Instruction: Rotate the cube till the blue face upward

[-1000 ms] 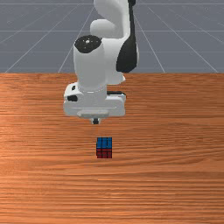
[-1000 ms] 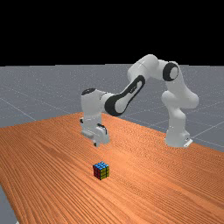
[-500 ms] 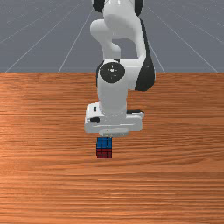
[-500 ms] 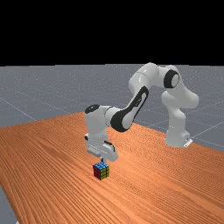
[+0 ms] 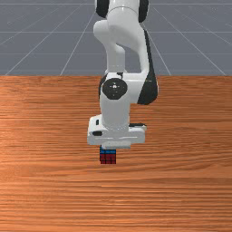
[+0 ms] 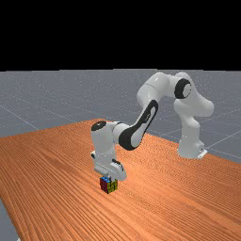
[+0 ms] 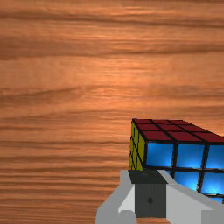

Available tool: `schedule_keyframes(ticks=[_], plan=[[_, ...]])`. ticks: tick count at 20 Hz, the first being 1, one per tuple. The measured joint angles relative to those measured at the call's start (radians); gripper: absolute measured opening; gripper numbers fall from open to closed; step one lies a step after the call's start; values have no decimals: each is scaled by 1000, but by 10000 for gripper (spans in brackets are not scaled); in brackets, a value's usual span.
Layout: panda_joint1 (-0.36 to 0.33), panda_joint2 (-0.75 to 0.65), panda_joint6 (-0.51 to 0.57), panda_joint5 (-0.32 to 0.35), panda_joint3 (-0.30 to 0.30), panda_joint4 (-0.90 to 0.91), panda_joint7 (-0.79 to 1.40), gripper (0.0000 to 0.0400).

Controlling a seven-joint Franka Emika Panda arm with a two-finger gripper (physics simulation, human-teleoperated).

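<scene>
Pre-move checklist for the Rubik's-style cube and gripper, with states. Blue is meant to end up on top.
1. Blue face up: ok.
2. Cube flat on the wooden table: ok, no tilt visible.
3. Gripper empty: ok, fingers closed together with nothing between them.
4. Gripper open for a grasp: not ok, should one be wanted.
5. Fingertips centred over the cube: not ok, they look nearer the yellow face's side.
6. Fingertips off the blue face: cannot tell, contact isn't clear.

If 1 holds, further turning is probably unneeded.
</scene>
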Motion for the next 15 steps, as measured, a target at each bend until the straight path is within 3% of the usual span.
schedule_keyframes(ticks=[4,15], plan=[[5,-2,29,4,1,-6,8,8],[105,26,62,-11,22,-17,99,0]])
